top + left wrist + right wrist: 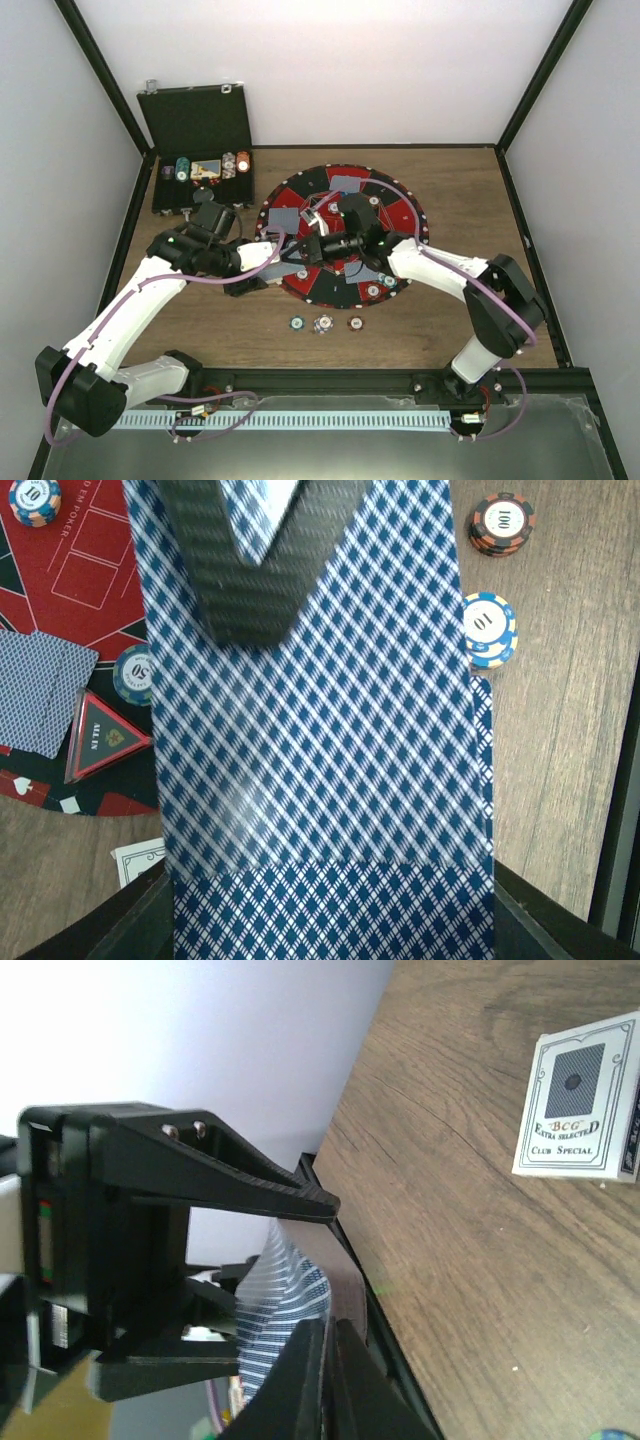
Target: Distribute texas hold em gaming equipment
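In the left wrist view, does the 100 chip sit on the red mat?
No, the 100 chip sits on the bare wood table, right of the cards and off the mat.

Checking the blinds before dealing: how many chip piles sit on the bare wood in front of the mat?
3, in a row along the near edge of the mat: left pile, middle pile, right pile. The left arm may hide more.

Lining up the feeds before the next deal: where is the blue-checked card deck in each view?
Top external: card deck at the mat's left edge, just left of centre.
Left wrist: card deck fills the middle of the picture.
Right wrist: card deck low, left of centre.
Shared landmark: the wooden table.
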